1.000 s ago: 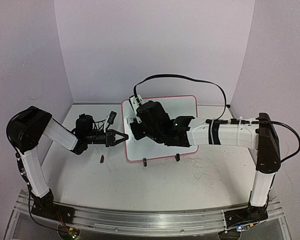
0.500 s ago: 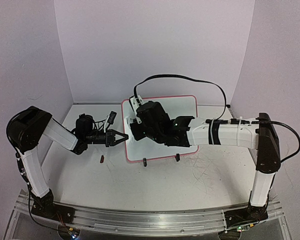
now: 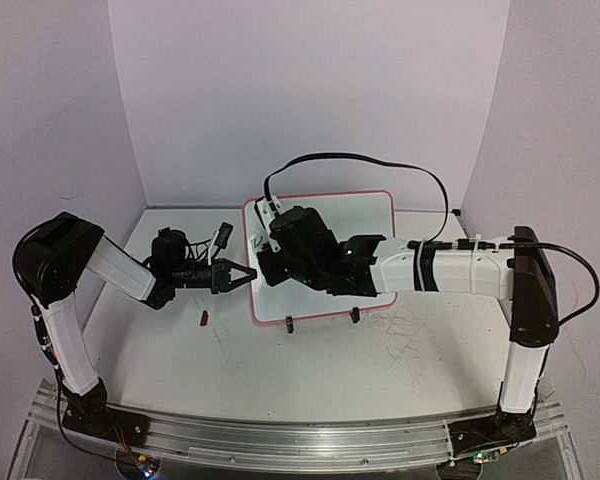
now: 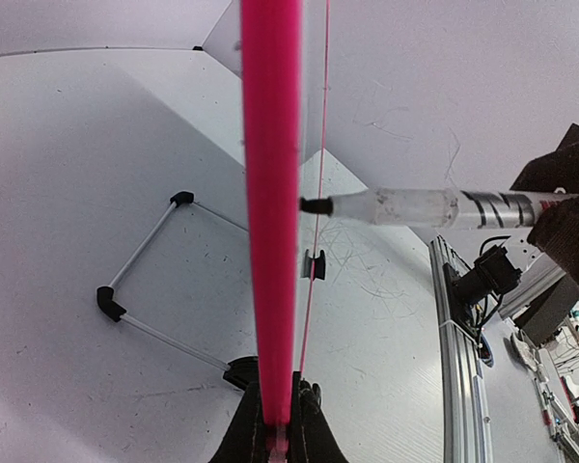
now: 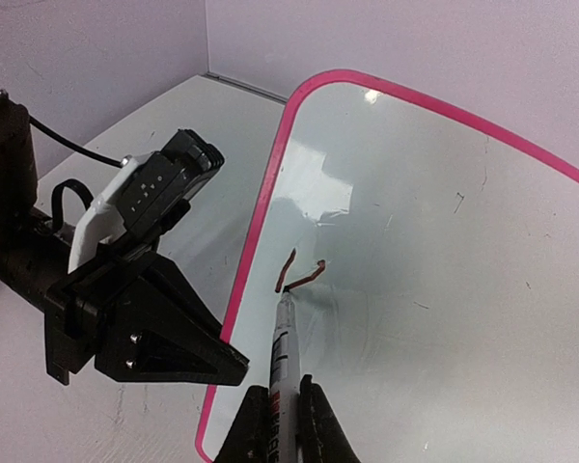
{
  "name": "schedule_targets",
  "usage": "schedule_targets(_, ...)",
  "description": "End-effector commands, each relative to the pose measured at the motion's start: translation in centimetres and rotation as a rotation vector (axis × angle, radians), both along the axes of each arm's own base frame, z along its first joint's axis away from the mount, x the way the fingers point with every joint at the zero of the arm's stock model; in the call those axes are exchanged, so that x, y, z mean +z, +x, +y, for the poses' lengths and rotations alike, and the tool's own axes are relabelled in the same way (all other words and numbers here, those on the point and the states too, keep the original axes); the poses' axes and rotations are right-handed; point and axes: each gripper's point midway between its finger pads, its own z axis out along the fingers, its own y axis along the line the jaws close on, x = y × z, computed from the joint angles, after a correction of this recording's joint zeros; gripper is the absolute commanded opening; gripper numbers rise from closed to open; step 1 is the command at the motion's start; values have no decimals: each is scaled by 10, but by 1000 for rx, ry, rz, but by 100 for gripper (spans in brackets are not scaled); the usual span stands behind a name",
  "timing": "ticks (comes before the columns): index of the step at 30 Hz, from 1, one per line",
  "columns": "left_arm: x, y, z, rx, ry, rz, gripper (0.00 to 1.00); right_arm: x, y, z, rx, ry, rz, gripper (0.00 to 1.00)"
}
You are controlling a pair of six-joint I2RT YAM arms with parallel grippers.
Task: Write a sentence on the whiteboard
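Moved: right arm (image 3: 450, 270) has shifted slightly down and left over the board (image 3: 370, 215) in the last second. A small dark mark shows beside its wrist, upper left of the board. The left arm has not budged.
Board: stands near upright at centre of the top view, on its two black feet. From the left wrist I see it edge-on, as a pink bar (image 4: 270, 193).
Left gripper (image 3: 242, 273): clenched on the board's left rim, low down, bracing it.
Right gripper (image 5: 282, 424): clamped on the marker (image 5: 282, 357), tip touching the white face near the left rim.
Sentence (image 5: 304, 275): only the first strokes exist, two short curved lines at the marker tip. The rest of the board to the right is bare.
Meaning: I judge writing has just begun, and that small shift was the pen laying down the first letter. Nearly the whole line is yet to come.
Next: I would carry the tip rightward with steady, light pressure.
Risk: pushing too hard could tip the board back against the left hold.
Table (image 3: 310, 370): a dark scrap (image 3: 204, 319) lies left of the board. I cannot tell what it is.
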Motion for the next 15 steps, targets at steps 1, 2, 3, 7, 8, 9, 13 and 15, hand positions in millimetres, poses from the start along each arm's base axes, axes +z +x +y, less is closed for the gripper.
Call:
schedule_targets(1,10,3,-1,12,-7,-63,0,3,3,6,-8,17,6,0)
schedule_targets(2,10,3,-1,12,-7,-64,0,2,3,6,-8,16,7,0)
schedule_targets(3,10,3,-1,12,-7,-64,0,2,3,6,-10,15,7,0)
schedule_targets(7,10,3,-1,13,-6,-63,0,3,6,4,-27,11,-4,0)
schedule_targets(8,9,2,-1,13,-6,-62,0,4,6,3,-31,10,-7,0)
schedule_targets(9,9,2,-1,13,-6,-63,0,4,7,3,-33,9,-9,0)
schedule_targets(13,10,3,-1,13,-6,-64,0,2,6,2,-34,-3,-3,0)
schedule_targets(15,10,3,-1,13,-6,-65,0,0,5,0,-34,-7,5,0)
